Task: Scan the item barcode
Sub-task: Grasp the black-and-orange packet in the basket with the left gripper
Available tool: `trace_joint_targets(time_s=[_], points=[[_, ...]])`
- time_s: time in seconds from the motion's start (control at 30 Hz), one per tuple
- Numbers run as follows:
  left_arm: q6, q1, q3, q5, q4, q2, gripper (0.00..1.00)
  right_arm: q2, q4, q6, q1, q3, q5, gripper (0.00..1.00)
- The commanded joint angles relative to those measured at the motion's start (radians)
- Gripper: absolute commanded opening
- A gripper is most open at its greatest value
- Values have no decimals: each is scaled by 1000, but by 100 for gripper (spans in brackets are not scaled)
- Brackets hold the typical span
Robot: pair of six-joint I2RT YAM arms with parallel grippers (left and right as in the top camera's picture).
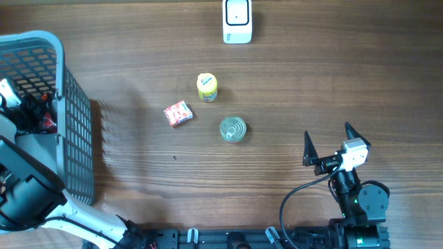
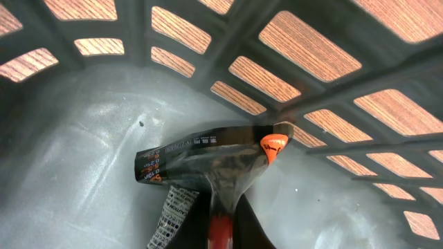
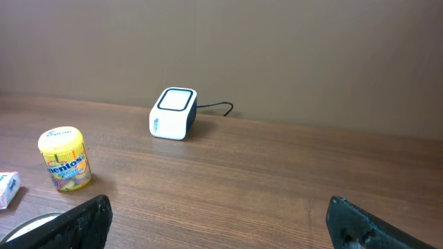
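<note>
The packet (image 2: pixel 201 155) is pinched in the basket (image 1: pixel 76 131) by the left claw (image 2: pixel 223 207), the right claw (image 1: pixel 327 133) is spread wide, and scanning is outstanding.

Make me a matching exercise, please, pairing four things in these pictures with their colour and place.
1 scanner
2 tub
3 can
4 packet

A dark, in the basket
B silver, near the middle
C white, at the far edge
D yellow, between the white thing and the silver one

Pairs: 1-C, 2-D, 3-B, 4-A
</note>
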Motion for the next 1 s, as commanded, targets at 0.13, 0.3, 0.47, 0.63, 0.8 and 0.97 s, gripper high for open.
trace_joint_targets(time_s=[0.13, 0.3, 0.47, 0.63, 0.8, 0.97], points=[[-171, -2, -8, 58, -30, 20, 4, -4, 3, 14, 0, -1, 3, 100], [-275, -2, -8, 146, -69, -46, 4, -4, 3, 14, 0, -1, 3, 100], [-380, -1, -8, 217, -134, -185, 4, -4, 3, 14, 0, -1, 3, 100], [-512, 0, -8, 325, -180, -343, 4, -4, 3, 14, 0, -1, 3, 100], [-624, 1, -8, 333, -258, -502, 4, -4, 3, 14, 0, -1, 3, 100], [-721, 44, -8, 335, -303, -661, 4, -4, 3, 14, 0, -1, 3, 100]])
